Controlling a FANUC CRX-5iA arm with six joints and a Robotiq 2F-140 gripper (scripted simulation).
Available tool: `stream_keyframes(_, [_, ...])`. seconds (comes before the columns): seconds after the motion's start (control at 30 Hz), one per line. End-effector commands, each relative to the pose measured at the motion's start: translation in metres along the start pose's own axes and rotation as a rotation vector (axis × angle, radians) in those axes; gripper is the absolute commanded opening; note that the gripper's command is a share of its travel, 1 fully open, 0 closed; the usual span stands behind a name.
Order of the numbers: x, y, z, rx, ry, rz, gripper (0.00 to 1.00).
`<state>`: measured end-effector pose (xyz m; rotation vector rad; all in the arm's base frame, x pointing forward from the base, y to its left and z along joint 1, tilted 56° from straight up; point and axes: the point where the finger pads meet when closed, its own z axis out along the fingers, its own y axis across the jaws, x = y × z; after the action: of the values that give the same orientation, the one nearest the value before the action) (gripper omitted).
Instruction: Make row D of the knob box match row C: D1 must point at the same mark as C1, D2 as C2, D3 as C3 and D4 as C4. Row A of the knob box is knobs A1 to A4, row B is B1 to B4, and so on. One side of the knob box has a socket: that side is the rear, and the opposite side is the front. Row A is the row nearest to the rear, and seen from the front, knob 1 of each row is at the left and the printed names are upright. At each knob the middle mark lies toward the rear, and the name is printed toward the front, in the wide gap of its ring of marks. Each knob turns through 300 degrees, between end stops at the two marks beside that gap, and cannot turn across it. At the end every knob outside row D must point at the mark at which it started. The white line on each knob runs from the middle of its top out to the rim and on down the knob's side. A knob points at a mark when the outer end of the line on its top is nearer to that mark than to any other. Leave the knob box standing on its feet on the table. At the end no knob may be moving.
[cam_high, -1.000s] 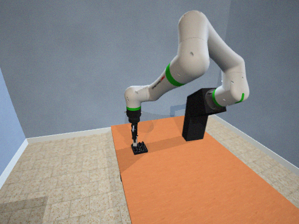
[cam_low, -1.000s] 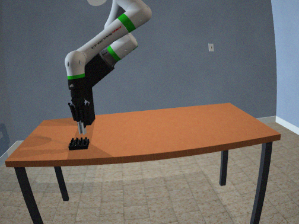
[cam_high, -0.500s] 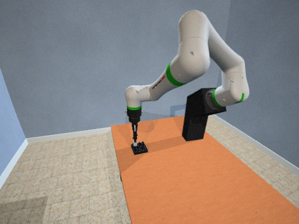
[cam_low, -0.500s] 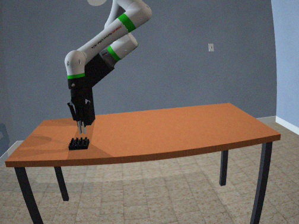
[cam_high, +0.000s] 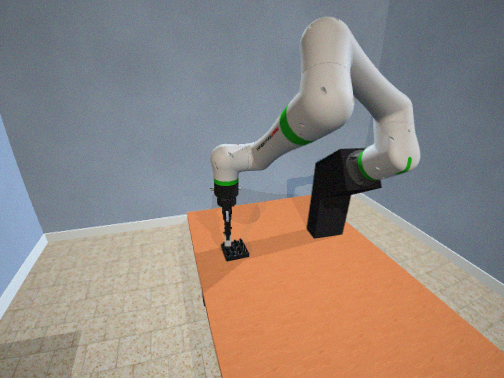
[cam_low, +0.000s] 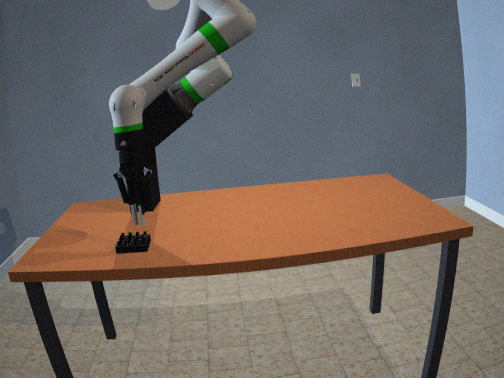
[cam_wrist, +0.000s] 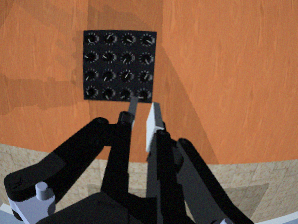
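Observation:
The knob box (cam_wrist: 120, 64) is a small black square block with a grid of dark knobs. It stands on the orange table near the left end, and it also shows in the top view (cam_high: 235, 249) and the exterior view (cam_low: 133, 242). My gripper (cam_wrist: 142, 110) points straight down and hovers a little above the box, over the row at its edge nearest the wrist camera. The exterior view shows a clear gap between the fingertips (cam_low: 138, 220) and the knob tops. The fingers stand a narrow gap apart with nothing between them. The knob lines show in the wrist view, but no printed names can be read.
The robot's black pedestal (cam_high: 331, 195) stands on the table behind the box. The table's side edge (cam_high: 197, 260) runs close beside the box. A tiled floor lies below.

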<state>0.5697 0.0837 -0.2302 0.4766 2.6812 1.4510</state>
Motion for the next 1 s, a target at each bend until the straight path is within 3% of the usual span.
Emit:
stream_keyframes(0.0, [-0.0001, -0.0002, -0.0002, 0.0, 0.0, 0.0, 0.12])
stream_keyframes(0.97, [0.0, -0.0002, 0.0094, 0.0, -0.001, 0.0, 0.12])
